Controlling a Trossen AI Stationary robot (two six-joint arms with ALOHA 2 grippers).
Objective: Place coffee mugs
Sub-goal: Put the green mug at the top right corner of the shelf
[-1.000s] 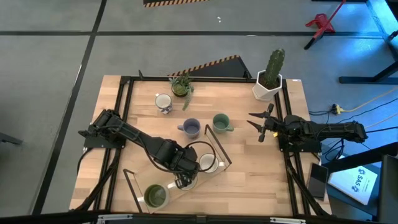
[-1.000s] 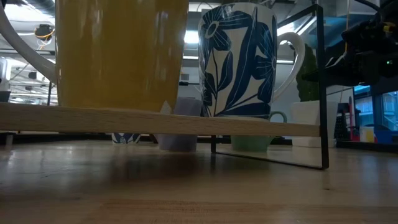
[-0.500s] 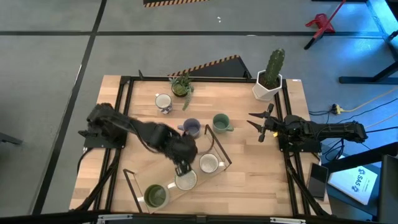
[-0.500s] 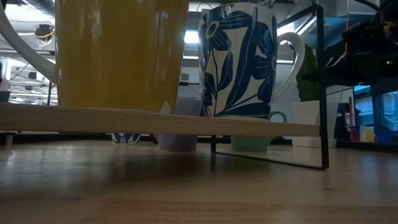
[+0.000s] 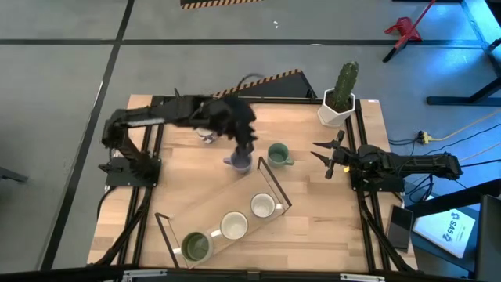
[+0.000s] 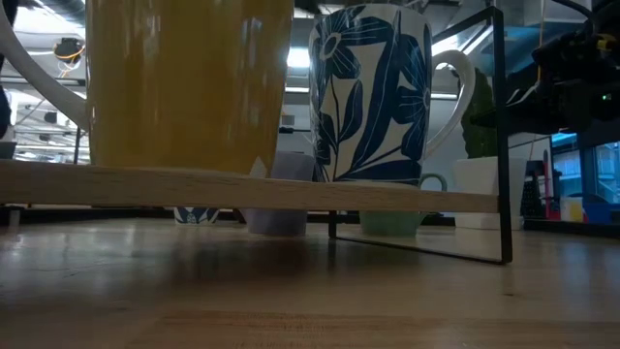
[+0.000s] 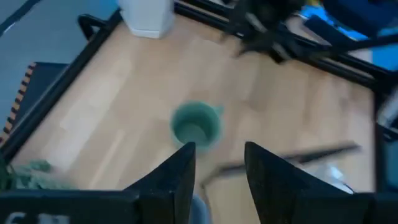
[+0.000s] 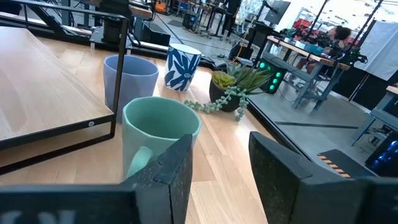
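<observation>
Six small round ceramic mugs on the wooden table (image 5: 313, 211). Three already standing in a diagonal row on the low wooden shelf with a black wire frame (image 5: 270, 178), near side: olive green mug (image 5: 196, 245) at the left end, yellow mug with white inside (image 5: 233, 226) in the middle, white mug with dark blue leaf pattern (image 5: 262, 206) at the right end. From table height, the yellow mug looming large on the shelf board, the blue-leaf mug (image 6: 373, 92) just beside it, handle to the right.

Three more off the shelf, toward the far side: small white mug with blue print (image 5: 205, 129) near the small green potted plant (image 5: 228, 107); lavender purple mug (image 5: 239, 161) just beyond the shelf's far end; teal green mug (image 5: 277, 154) close beside it on the right, handle to the right.

Left gripper (image 5: 244, 149) reaching over from the left, hovering right above the lavender mug, fingers (image 7: 182, 169) spread apart, nothing between them, teal mug visible past the tips.

Right gripper (image 5: 329, 159) at the table's right edge, low and level, fingers (image 8: 280, 168) parted and empty, pointing left toward the teal mug. White hexagonal pot with a tall green cactus (image 5: 339, 97) at the far right corner.
</observation>
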